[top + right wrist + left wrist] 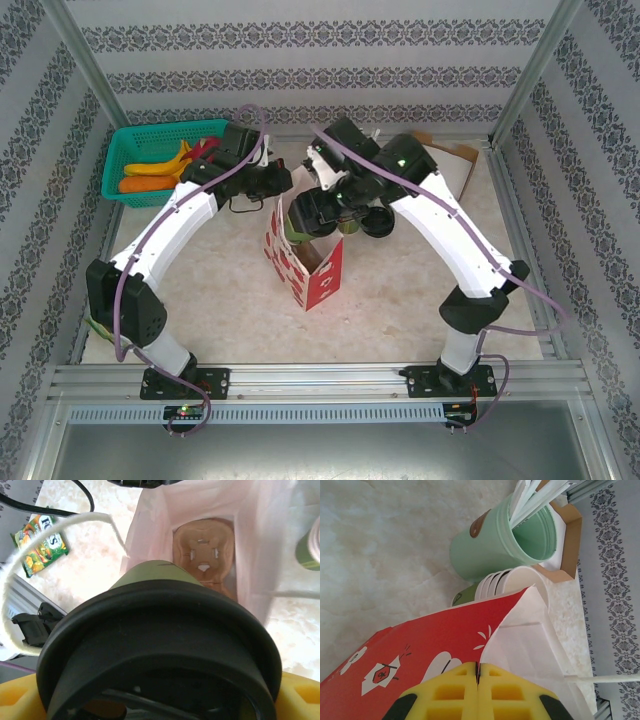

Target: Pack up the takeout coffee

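Currently at insertion step. Gripping coffee [155, 630] with right end effector [157, 700] at open bag [312, 282] mouth, frame centre. Pinching bag rim with left end effector [477, 695], closed. Next: lower straight, release inside.

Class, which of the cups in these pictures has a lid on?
The olive green takeout coffee, gripped by the right gripper over the paper bag: it wears a black lid. The mint-green cup holds straws, and the stacked white cups are lidless.
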